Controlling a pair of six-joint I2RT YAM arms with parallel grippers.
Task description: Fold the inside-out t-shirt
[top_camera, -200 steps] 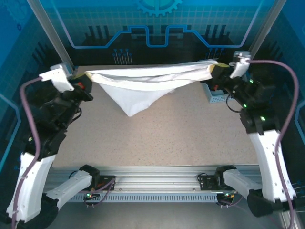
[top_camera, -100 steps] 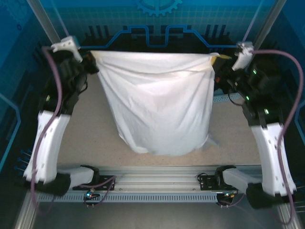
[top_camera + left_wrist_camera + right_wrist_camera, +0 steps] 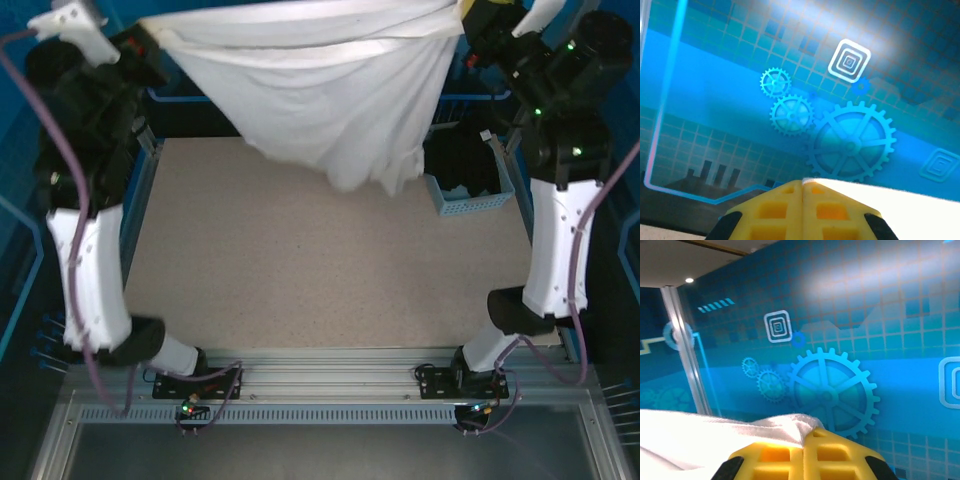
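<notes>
While left jaws and right jaws clamp its corners, the white t-shirt [image 3: 330, 90] sags between them above the bench [image 3: 300, 260]; overhead, a blue basket [image 3: 470, 205]; wrist-side, yellow fingers [image 3: 775, 210] touching.

Hung t-shirt [image 3: 320, 100], right basket [image 3: 462, 206]; tabletop [image 3: 300, 270] free

The left arm [image 3: 92, 250] and right arm [image 3: 558, 235] stand steeply upright, wrists high at the far corners. Left jaws and right jaws each clamp tight on the shirt [image 3: 330, 110].

Arms [image 3: 92, 265] white-and-black, purple cables [image 3: 572, 300], green LEDs [image 3: 577, 151]; pincer fingers [image 3: 772, 212] yellow (waffle-gridded).
</notes>
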